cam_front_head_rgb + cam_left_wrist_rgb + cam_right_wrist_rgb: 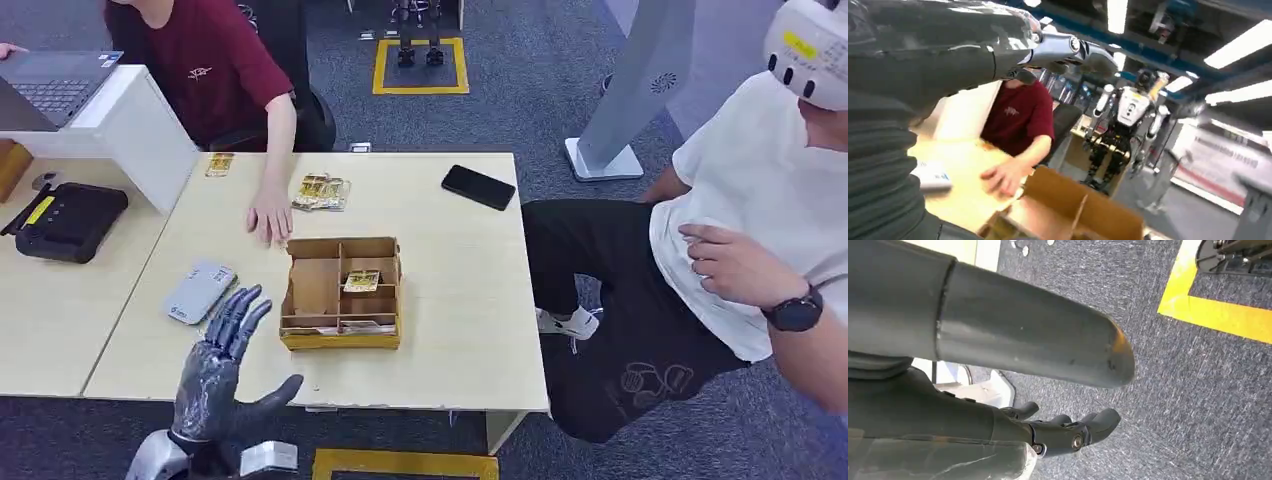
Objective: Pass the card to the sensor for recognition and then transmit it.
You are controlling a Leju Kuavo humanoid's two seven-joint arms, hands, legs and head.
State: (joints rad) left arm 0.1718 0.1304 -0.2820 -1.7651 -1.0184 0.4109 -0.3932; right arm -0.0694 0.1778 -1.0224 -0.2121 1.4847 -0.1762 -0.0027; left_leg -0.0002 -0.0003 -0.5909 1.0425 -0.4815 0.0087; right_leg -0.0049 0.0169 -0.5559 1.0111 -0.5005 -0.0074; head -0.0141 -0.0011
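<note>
Near the table's (470, 330) front edge, the left hand (222, 365) hovers with fingers spread and nothing in it, palm forward, between the grey sensor (199, 291) and the cardboard box (341, 293). Bare tabletop lies right of the box toward the phone (478, 187). A card (362, 281) rests in the box's back right compartment. A person's hand (269, 216) lies flat just behind the box. By the floor, the right hand (1068, 432) hangs with fingers open, empty.
</note>
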